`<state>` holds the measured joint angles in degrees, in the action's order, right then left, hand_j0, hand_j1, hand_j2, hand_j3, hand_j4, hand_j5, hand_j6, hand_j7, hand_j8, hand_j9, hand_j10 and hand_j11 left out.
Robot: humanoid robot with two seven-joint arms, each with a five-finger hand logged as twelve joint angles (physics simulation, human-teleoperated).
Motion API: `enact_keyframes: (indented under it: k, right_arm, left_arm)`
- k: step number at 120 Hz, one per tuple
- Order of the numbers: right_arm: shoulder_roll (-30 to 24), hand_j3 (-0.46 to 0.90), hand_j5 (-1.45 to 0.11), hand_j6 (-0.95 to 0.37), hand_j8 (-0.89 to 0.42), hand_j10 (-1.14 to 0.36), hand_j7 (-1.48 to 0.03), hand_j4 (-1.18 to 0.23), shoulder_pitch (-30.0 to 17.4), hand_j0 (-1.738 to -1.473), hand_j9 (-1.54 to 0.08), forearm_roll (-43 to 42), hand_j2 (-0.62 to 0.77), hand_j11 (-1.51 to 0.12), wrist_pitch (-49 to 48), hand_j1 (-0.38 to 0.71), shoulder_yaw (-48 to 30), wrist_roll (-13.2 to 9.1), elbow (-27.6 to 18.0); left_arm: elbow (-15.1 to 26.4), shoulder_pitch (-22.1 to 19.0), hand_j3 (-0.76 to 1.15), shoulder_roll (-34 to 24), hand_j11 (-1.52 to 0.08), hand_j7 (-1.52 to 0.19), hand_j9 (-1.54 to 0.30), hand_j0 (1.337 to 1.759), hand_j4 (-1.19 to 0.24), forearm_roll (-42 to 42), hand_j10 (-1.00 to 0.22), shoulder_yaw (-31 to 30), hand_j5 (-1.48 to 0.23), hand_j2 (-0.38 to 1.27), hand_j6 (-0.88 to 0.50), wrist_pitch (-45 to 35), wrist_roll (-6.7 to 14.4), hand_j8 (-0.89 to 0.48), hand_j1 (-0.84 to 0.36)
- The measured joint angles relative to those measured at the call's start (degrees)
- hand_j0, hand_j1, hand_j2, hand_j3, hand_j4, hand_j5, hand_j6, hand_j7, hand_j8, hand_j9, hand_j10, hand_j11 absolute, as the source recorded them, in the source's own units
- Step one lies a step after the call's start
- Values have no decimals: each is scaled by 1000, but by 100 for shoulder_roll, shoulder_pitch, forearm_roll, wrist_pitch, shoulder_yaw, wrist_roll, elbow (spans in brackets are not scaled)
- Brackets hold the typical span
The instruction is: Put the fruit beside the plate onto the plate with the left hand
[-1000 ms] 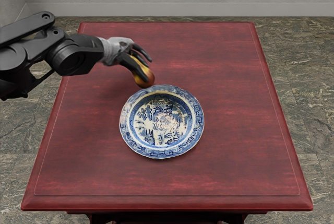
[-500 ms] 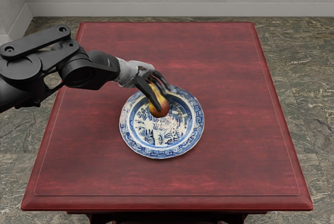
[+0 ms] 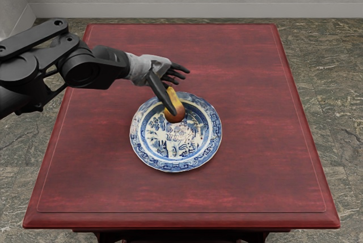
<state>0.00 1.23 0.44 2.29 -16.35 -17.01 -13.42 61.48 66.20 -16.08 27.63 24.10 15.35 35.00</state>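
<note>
An orange-yellow fruit (image 3: 175,109) lies on the upper inner part of the blue-and-white patterned plate (image 3: 195,146) in the middle of the table. My left hand (image 3: 167,81) hovers just above and behind the fruit, fingers spread open. One dark finger (image 3: 161,93) still reaches down along the fruit's left side; the others point away to the right. The black left arm comes in from the left edge.
The dark red wooden table (image 3: 266,84) fills the view, with a stone floor around it and a wall at the back. The right arm does not show.
The left hand carried the fruit from beside the plate's upper left rim onto the plate, then spread its fingers and lifted back, leaving the fruit on the plate.
</note>
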Motion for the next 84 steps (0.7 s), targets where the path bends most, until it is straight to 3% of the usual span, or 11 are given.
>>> enact_keyframes:
  k: [6,75,84]
  right_arm:
    - [0,0,0,0,0,0,0,0,0,-1658,0,0,0,0,0,-349,0,0,-1]
    - [0,0,0,0,0,0,0,0,0,-1658,0,0,0,0,0,-349,0,-3,-1]
    - [0,0,0,0,0,0,0,0,0,-1658,0,0,0,0,0,-349,0,-2,0]
  left_arm:
    - [54,-48,0,-11,-95,-91,-94,1658,-79,-6,-37,11,-92,37,-73,50,0,17,268]
    - [216,24,0,-217,-49,-49,-49,1658,-38,-12,-36,308,-49,9,-38,162,0,-36,305]
    - [212,-49,0,-452,-48,-48,-48,1658,-38,-42,-36,519,-48,9,-38,164,0,-37,305]
